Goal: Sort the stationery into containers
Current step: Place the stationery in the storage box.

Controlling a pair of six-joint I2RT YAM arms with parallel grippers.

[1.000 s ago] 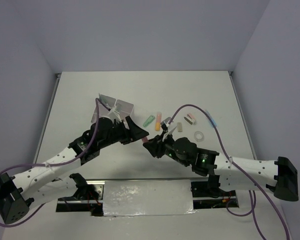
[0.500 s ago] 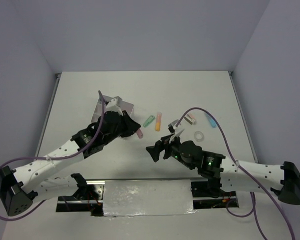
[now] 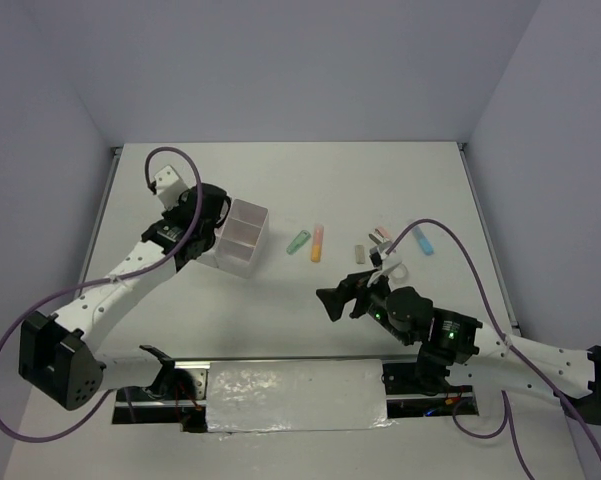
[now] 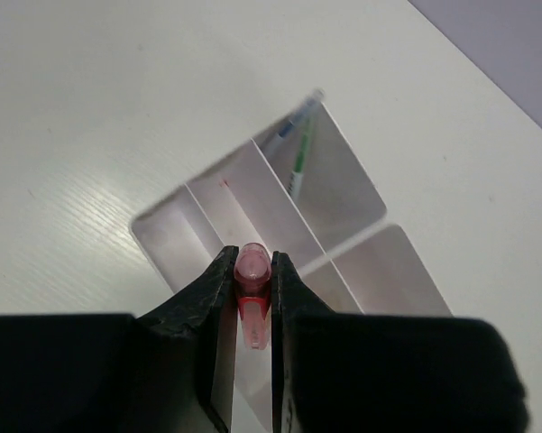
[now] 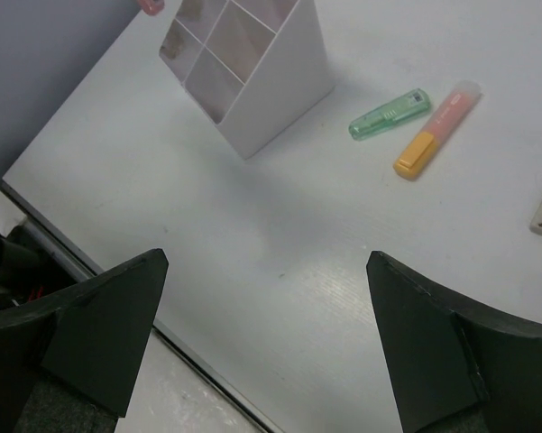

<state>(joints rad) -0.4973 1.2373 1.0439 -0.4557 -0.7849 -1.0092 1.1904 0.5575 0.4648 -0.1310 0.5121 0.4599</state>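
Note:
My left gripper point(image 4: 252, 275) is shut on a pink marker point(image 4: 252, 269) and holds it just above the near compartment of the translucent six-compartment box point(image 4: 352, 185). A thin pen point(image 4: 298, 153) stands in the far compartment. In the top view the left gripper point(image 3: 218, 230) hangs at the box's point(image 3: 255, 222) left side. My right gripper point(image 3: 336, 300) is wide open and holds nothing, well above bare table. A green marker point(image 3: 298, 241), an orange-yellow marker point(image 3: 317, 242), a tan eraser point(image 3: 360, 253), a blue marker point(image 3: 423, 241) and a tape ring point(image 3: 399, 271) lie on the table.
In the right wrist view the box point(image 5: 280, 90) is far left, with the green marker point(image 5: 390, 115) and the orange-yellow marker point(image 5: 437, 129) to its right. The table's near edge point(image 5: 117, 280) runs just under the right gripper point(image 5: 266, 262). A small pink item point(image 3: 383, 235) lies by the right arm's purple cable.
The pink marker passed from the right gripper to the left, which shut on it and carried it left over the box. The right gripper opened and drew back to the right.

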